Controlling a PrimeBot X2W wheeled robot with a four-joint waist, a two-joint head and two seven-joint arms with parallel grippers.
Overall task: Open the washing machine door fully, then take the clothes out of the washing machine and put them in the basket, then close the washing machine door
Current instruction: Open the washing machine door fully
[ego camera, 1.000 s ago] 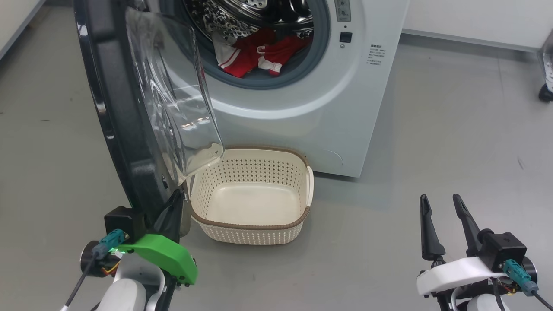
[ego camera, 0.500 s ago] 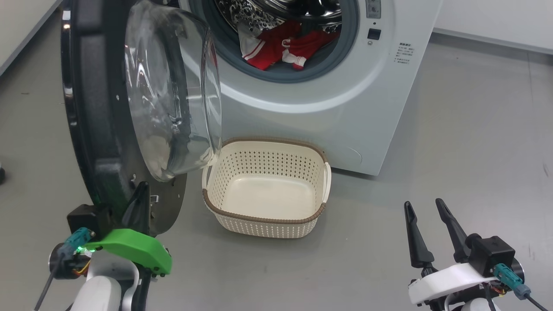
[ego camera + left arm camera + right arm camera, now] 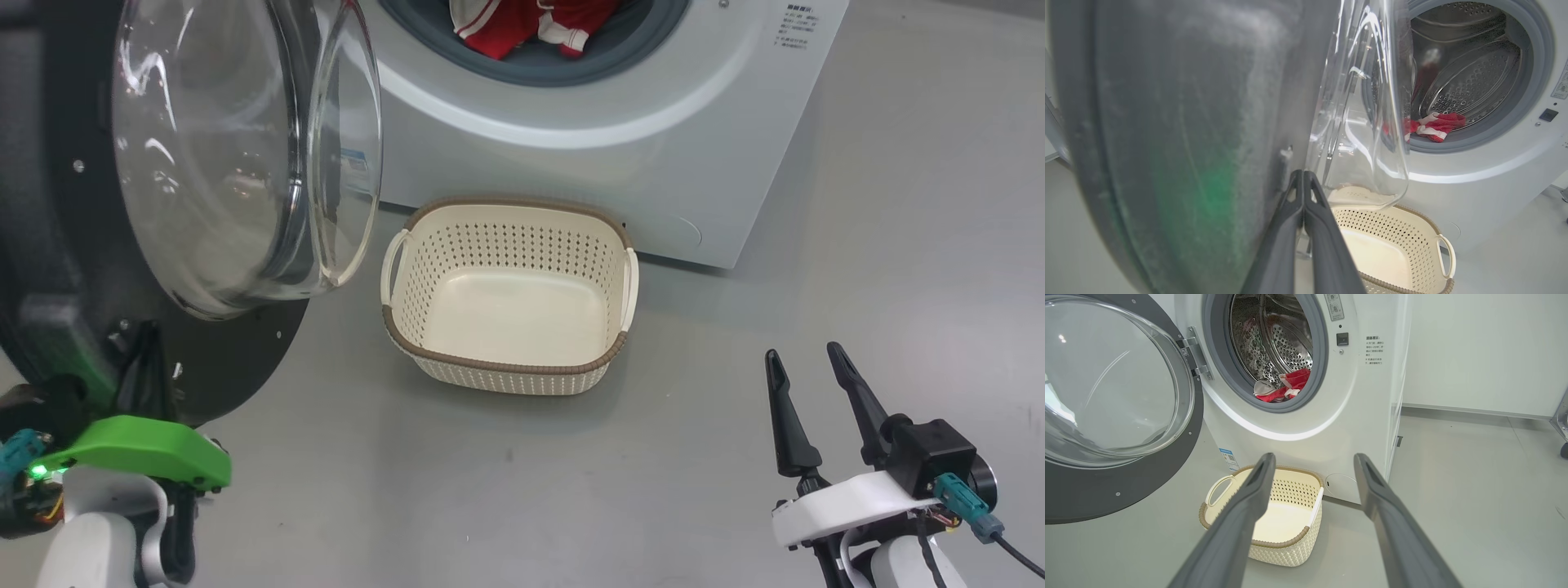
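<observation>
– So which tool was better placed for the clothes (image 3: 522, 28)?

– Honestly the right tool (image 3: 803, 353), fingers apart, holding nothing. Left tool (image 3: 1303, 175) was pinched shut, empty, down by the washing machine door (image 3: 204, 163), whose glass bulged between it and the drum. Clothes lay up ahead in the washing machine (image 3: 571, 163) mouth, basket (image 3: 506, 369) on the floor just below it.

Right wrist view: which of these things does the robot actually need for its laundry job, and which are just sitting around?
Needed: washing machine, washing machine door, red clothes, basket, right gripper, open.
Just around: castor wheel at the right edge, wall.
</observation>
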